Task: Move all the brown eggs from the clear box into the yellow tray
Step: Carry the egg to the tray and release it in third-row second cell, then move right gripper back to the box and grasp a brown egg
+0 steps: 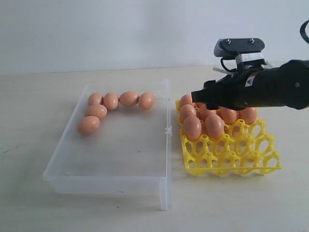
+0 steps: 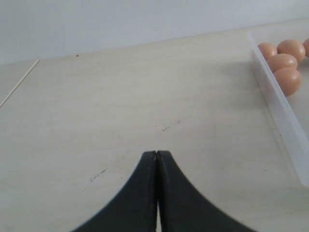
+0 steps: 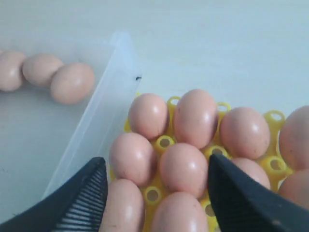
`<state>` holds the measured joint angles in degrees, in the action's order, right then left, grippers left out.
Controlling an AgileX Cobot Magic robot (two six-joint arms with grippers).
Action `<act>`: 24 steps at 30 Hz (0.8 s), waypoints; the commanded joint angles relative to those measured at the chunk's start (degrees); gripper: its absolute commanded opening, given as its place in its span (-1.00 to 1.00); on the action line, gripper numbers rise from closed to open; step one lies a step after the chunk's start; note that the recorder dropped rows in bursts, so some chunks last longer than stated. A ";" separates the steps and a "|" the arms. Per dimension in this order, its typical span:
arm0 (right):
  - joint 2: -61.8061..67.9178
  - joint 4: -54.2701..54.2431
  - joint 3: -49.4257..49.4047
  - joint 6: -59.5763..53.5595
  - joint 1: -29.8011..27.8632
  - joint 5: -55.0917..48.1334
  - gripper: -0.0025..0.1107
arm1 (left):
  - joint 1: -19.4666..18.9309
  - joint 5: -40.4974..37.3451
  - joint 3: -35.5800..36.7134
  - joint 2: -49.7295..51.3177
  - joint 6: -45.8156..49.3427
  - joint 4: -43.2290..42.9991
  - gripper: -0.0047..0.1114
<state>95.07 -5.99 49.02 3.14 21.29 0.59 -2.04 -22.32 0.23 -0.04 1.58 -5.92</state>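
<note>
The clear box (image 1: 166, 145) holds several brown eggs (image 1: 110, 100) clustered at its back left corner; some of them show in the left wrist view (image 2: 281, 62) and in the right wrist view (image 3: 72, 82). Beside the box on the right lies the yellow tray (image 1: 231, 157), with several eggs (image 1: 214, 125) filling its back rows. My right gripper (image 1: 199, 98) hovers just over those eggs. Its jaws (image 3: 155, 163) stand open and empty, above the eggs (image 3: 183, 169) seated in the tray (image 3: 164, 142). My left gripper (image 2: 157, 154) is shut and empty over bare table, to the left of the box wall (image 2: 280, 111).
The tray's front rows (image 1: 241, 162) are empty cups. The front half of the box floor (image 1: 120, 154) is bare. Pale tabletop (image 1: 38, 96) surrounds both containers, and a white wall stands behind.
</note>
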 commanded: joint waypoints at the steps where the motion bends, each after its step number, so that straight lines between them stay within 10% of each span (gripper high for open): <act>1: -1.14 -0.08 4.45 -0.06 0.23 -5.34 0.09 | 0.34 0.52 -0.23 0.04 -0.27 0.14 -0.92; 14: 8.68 1.47 27.09 -8.44 12.52 -28.37 -0.67 | 0.34 0.52 -0.23 0.04 -0.27 0.14 -0.92; 24: 28.09 0.14 54.32 -6.65 19.67 -49.37 -0.50 | 0.34 0.52 -0.23 0.04 -0.27 0.14 -0.92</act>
<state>119.25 -5.08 98.04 -5.32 39.94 -45.66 -2.04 -22.32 0.23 -0.04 1.58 -5.92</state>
